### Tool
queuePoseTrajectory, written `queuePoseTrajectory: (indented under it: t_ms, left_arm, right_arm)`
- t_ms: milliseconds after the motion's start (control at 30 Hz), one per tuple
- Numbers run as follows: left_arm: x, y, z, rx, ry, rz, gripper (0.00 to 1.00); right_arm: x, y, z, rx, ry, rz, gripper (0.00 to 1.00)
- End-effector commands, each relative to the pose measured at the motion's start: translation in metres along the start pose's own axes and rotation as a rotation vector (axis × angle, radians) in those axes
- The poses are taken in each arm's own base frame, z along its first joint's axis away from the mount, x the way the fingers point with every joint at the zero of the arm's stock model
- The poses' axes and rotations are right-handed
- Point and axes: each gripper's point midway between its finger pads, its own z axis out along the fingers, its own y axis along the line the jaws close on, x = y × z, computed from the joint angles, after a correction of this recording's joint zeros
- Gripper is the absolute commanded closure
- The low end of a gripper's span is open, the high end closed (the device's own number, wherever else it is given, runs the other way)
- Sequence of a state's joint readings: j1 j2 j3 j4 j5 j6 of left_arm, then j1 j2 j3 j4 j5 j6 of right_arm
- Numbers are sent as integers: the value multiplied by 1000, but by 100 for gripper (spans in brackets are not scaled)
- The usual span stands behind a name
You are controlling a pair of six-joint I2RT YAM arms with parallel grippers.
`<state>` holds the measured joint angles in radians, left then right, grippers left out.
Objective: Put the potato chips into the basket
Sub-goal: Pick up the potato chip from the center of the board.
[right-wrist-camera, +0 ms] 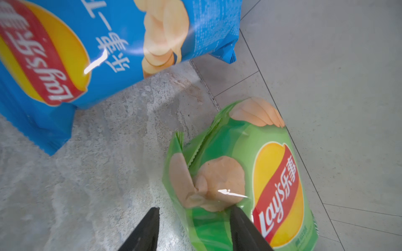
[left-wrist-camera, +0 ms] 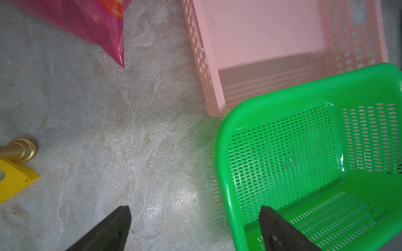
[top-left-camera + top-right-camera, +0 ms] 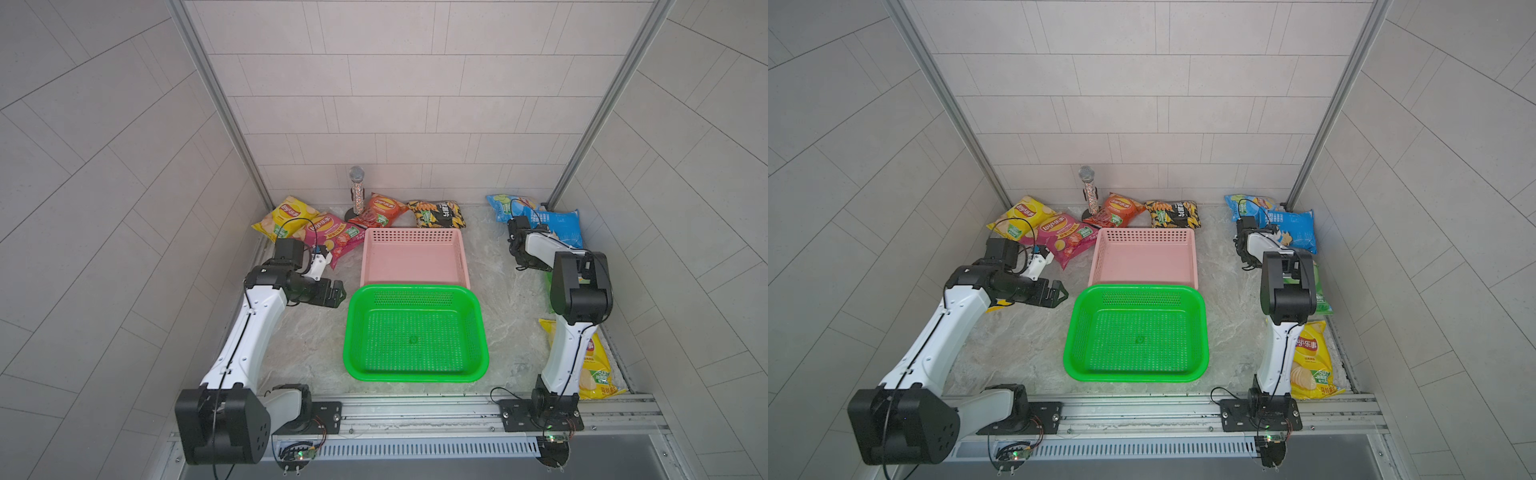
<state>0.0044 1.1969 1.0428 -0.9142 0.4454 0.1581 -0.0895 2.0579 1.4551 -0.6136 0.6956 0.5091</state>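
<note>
Marbled grey table [image 3: 299,345], tiled walls [image 3: 415,104]. At right edge: green chip bag [image 1: 239,173], long axis along that edge. Astride its end, right gripper [image 1: 194,209], jaws apart; left gripper [image 2: 194,209] spread wide beside green basket [image 2: 304,90].

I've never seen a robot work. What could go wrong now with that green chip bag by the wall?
The right tool straddles the crumpled edge of the glossy green foil chip bag, so a pinch there might slip. The bag lies beside the grey tiled wall, leaving little room; the tool could scrape it.
</note>
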Motion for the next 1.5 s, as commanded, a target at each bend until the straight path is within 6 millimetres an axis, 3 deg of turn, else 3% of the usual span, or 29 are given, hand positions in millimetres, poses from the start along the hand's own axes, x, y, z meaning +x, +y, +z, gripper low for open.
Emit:
queuePoseTrajectory:
  t_ms: [0, 133, 300, 400, 533, 700, 900, 1167, 1267, 1467]
  left_arm:
    - [-2, -2, -5, 9, -6, 11, 1]
    - [-2, -4, -6, 15, -10, 12, 1]
    - [-2, -4, -5, 20, -9, 10, 0]
    - [-2, -5, -6, 19, -11, 11, 1]
    - [-2, -5, -6, 21, -11, 11, 0]
    - [-2, -6, -6, 27, -10, 11, 0]
    - [-3, -7, -6, 32, -13, 13, 1]
    - [-2, -7, -3, 41, -4, 13, 1]
    - [-2, -7, -3, 42, -5, 13, 1]
    - [-1, -5, -2, 32, -3, 14, 0]
  right_arm:
    - [-1, -5, 3, 26, 26, -1, 46]
    - [0, -5, 5, 30, 37, -4, 63]
    - [0, -5, 4, 25, 32, 1, 73]
    - [0, -6, 3, 26, 31, 2, 93]
    - [0, -9, 2, 24, 20, 11, 100]
    - [1, -11, -7, -2, 6, 22, 100]
    - [-10, -32, -57, -58, -96, 74, 100]
    - [-12, -69, -116, -259, -189, 161, 100]
    - [-12, -73, -139, -377, -226, 167, 100]
    - [-18, -96, -201, -565, -363, 202, 100]
